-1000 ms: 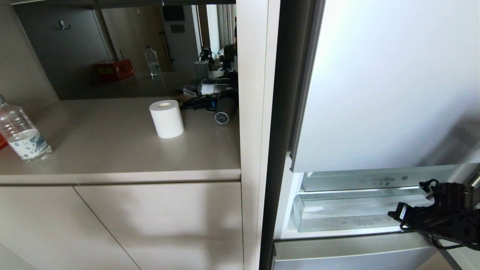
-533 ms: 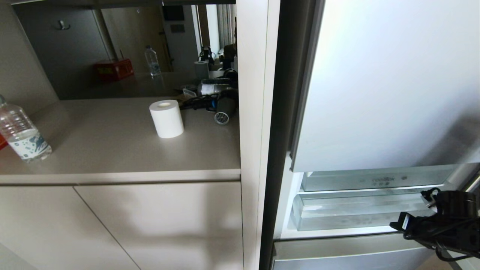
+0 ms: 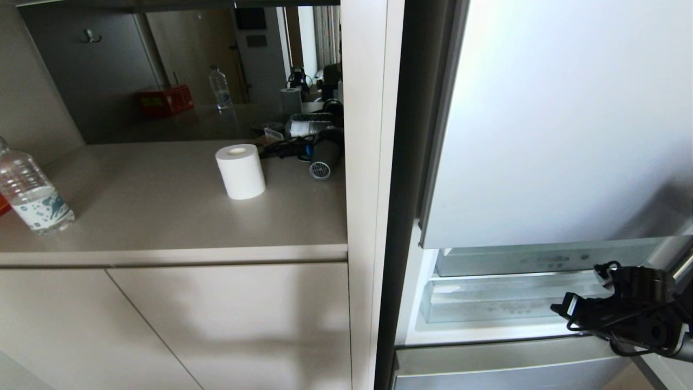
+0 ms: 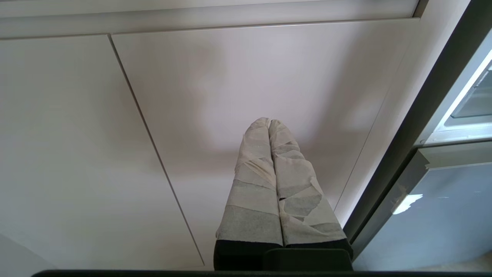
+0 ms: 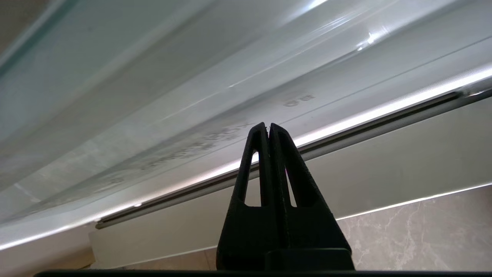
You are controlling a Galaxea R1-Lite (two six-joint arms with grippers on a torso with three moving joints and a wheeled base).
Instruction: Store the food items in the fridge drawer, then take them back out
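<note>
**Observer:** How far along are we?

**Operator:** Well along, I judge. Neither fruit shows anywhere, but the drawer, standing out before, has just been pushed in. My right gripper is pinched fully together on nothing, its black tips right at the fridge drawer; whether they touch its front I can't tell. The left gripper, tape-wrapped and also pressed together empty, hangs before the cabinet left of the drawer.

**Observer:** And the drawer itself?

**Operator:** Clear, glossy plastic, long and shallow, faintly frosted, sitting pushed in beneath the printed bin.
</note>
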